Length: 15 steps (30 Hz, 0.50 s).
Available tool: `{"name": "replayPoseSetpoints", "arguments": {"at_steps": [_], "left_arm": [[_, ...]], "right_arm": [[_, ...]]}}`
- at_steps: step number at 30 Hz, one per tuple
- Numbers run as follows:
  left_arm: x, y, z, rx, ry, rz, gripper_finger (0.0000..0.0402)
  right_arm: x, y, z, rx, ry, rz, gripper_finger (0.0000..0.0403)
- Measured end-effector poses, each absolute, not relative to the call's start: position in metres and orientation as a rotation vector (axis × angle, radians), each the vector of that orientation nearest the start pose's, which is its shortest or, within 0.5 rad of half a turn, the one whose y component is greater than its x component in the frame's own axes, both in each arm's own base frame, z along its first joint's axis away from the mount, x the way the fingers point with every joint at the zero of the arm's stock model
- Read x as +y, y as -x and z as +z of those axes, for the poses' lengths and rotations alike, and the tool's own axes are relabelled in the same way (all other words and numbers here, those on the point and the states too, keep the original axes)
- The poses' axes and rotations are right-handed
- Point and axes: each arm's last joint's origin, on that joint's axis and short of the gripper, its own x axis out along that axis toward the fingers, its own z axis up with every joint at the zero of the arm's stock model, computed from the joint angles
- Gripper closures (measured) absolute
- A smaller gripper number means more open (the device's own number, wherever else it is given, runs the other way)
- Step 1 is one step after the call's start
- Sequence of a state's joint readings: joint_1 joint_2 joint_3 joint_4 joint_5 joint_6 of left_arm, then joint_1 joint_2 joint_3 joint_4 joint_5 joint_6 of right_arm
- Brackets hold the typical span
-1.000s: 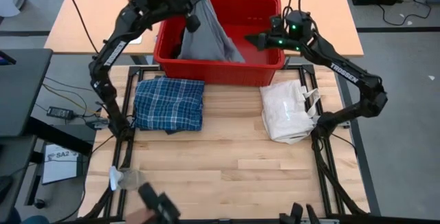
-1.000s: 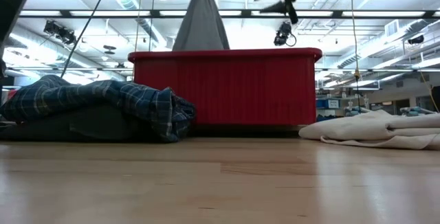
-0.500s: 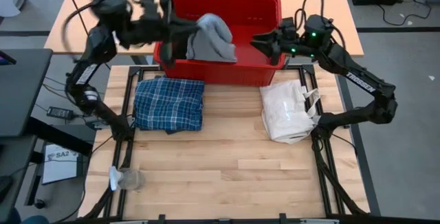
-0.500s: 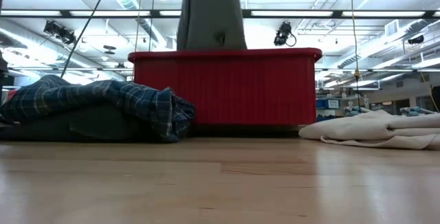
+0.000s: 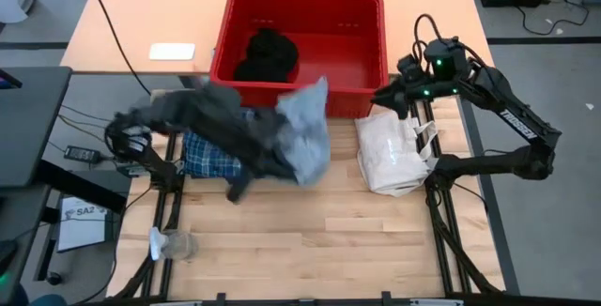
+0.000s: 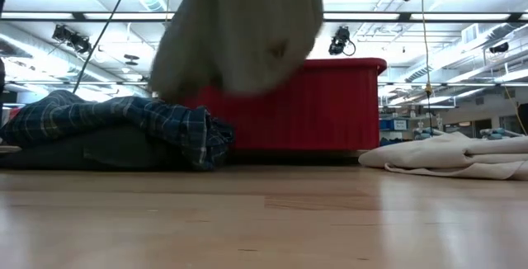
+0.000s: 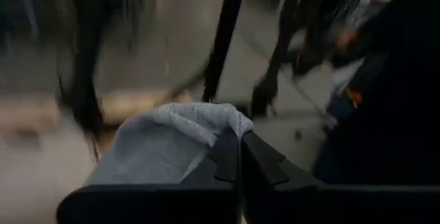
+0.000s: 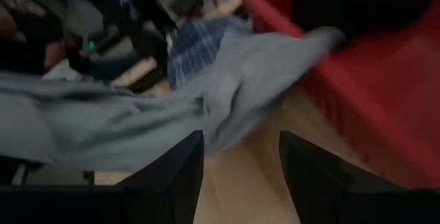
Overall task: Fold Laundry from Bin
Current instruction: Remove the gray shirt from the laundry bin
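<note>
Left tool pressed together on a fold of the light grey piece; the left wrist view shows the cloth bunched right at the fingertips. In the high view the left arm is a blur over the near-left tabletop, so we place the tool only roughly, above the plaid shirt.

The grey piece hangs from that grip, out of the bin, draped just in front of its near wall and just right of the shirt. Long axis appears to run front to back above the tabletop, free end trailing toward the bin.

Right tool spread and holding nothing, hovering at the bin's near-right corner, above the white bag.

We judge the loose end lies toward the right tool, the nearer arm for a second grasp.

A black piece remains in the bin.
</note>
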<state>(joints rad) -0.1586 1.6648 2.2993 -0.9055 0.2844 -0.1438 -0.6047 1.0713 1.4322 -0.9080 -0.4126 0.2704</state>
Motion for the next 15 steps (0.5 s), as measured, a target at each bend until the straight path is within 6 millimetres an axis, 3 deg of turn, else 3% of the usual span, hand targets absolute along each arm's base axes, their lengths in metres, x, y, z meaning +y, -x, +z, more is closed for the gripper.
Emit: {"name": "replayPoseSetpoints", "arguments": {"at_steps": [5, 10, 15], "left_arm": [[-0.091, -0.324, 0.487, 0.623, 0.345, -0.314, 0.0392], [-0.128, -0.345, 0.439, 0.925, 0.439, -0.284, 0.0391], [-0.158, -0.331, 0.402, 1.29, 0.439, -0.204, 0.0391]], "right_arm": [[-0.08, -0.147, 0.425, 0.533, -0.552, -0.221, 0.0206], [-0.066, -0.151, 0.421, 0.596, -0.566, -0.154, 0.0206], [-0.045, -0.163, 0.403, 0.678, -0.609, -0.106, 0.0206]]}}
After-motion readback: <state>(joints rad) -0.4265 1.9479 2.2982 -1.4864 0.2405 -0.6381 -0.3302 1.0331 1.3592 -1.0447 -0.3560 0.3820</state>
